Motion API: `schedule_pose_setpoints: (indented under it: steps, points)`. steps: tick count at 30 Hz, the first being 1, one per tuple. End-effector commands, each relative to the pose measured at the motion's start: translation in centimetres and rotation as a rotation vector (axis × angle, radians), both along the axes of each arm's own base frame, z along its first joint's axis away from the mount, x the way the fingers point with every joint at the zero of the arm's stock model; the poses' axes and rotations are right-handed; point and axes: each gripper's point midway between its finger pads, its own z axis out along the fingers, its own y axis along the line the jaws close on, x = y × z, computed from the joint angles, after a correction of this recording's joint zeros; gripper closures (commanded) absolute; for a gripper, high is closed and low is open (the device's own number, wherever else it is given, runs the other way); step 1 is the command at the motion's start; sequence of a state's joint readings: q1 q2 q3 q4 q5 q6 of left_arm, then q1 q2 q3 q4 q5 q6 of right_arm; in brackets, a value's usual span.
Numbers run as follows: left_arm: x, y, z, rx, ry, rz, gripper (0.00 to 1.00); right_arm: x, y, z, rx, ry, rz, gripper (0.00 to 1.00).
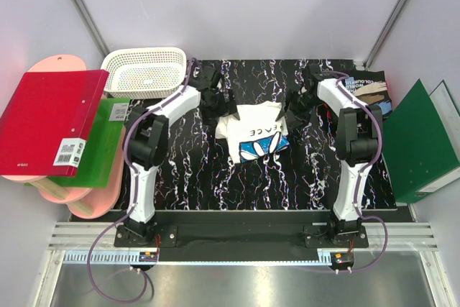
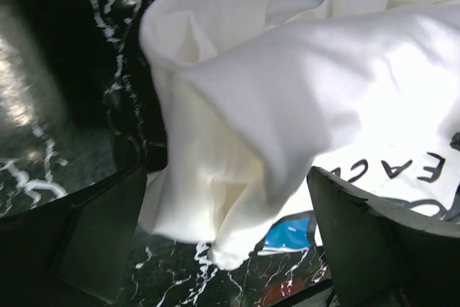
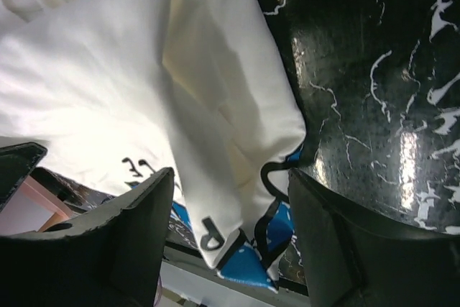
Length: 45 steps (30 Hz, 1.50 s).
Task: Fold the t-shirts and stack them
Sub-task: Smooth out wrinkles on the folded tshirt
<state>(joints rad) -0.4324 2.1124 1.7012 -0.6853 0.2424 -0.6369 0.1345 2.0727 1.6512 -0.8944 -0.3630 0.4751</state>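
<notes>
Two tools flank a rumpled shirt. The left tool (image 2: 228,249), jaws at their widest and gripping nothing, hangs over a bunched fold at one edge of the cloth. The right tool (image 3: 230,242), jaws parted a little less and clamping nothing that can be seen, straddles a corner on the other side where blue and black print shows. Between them the white t-shirt (image 1: 255,134) lies crumpled, lettering up, at the centre of the overhead frame on the dark marbled tabletop (image 1: 215,185). A black book (image 1: 366,85) with pale print sits at the upper right, close beside the right arm. The likeliest trouble is in the cloth itself. Where the layers are doubled over, a closing tool may pinch only the top ply or take in a whole wad, and the shirt would then lift twisted rather than spread flat. Grips taken at unmatched points on the two sides would pull the fold askew. A low approach could push the fabric along the glossy tabletop instead of catching it, and a wide swing of the right arm might snag the black book.
</notes>
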Motion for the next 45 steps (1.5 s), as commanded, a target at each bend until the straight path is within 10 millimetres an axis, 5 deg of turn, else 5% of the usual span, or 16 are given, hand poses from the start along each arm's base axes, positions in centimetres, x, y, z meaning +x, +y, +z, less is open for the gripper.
schedule_pose_setpoints:
  steps: [1,3,4,9,10,11,12,21,26,31,39,45]
  points:
    - [0.8,-2.9,0.6,-0.071,-0.004,-0.045,0.01,2.8,1.7,0.2,0.099,-0.065,-0.005,0.32]
    - [0.7,-3.3,0.5,-0.088,0.013,-0.045,0.01,3.2,2.2,0.1,0.132,-0.073,-0.007,0.42]
    - [0.6,-3.4,0.4,-0.093,0.020,-0.044,0.01,3.5,2.6,0.4,0.165,-0.093,0.000,0.58]
    - [0.3,-4.4,2.7,-0.153,0.001,-0.059,0.05,3.5,3.4,1.1,0.211,-0.104,0.016,0.99]
    - [0.3,-4.8,3.7,-0.179,-0.017,-0.071,0.19,3.3,3.4,1.1,0.216,-0.101,0.018,1.00]
    - [0.3,-5.5,4.6,-0.221,-0.032,-0.090,0.77,3.2,3.3,1.6,0.218,-0.113,0.018,1.00]
    - [0.4,-5.8,5.2,-0.232,-0.040,-0.089,1.00,3.1,3.4,1.6,0.218,-0.115,0.021,1.00]
    - [-1.6,-8.6,11.2,-0.416,-0.090,-0.173,1.00,1.7,3.5,4.0,0.252,-0.184,0.051,1.00]
    - [-1.2,-10.0,13.7,-0.556,-0.177,-0.195,1.00,1.5,3.5,5.9,0.253,-0.276,0.067,1.00]
    - [-0.6,-9.3,10.0,-0.589,-0.115,-0.145,1.00,2.3,3.0,5.8,0.225,-0.344,0.055,1.00]
    - [-0.2,-5.9,0.7,-0.600,0.056,0.028,1.00,4.9,2.7,1.9,0.184,-0.290,0.019,1.00]
    - [0.5,-4.6,-1.7,-0.522,0.105,0.065,1.00,6.0,2.2,-1.0,0.133,-0.219,-0.025,1.00]
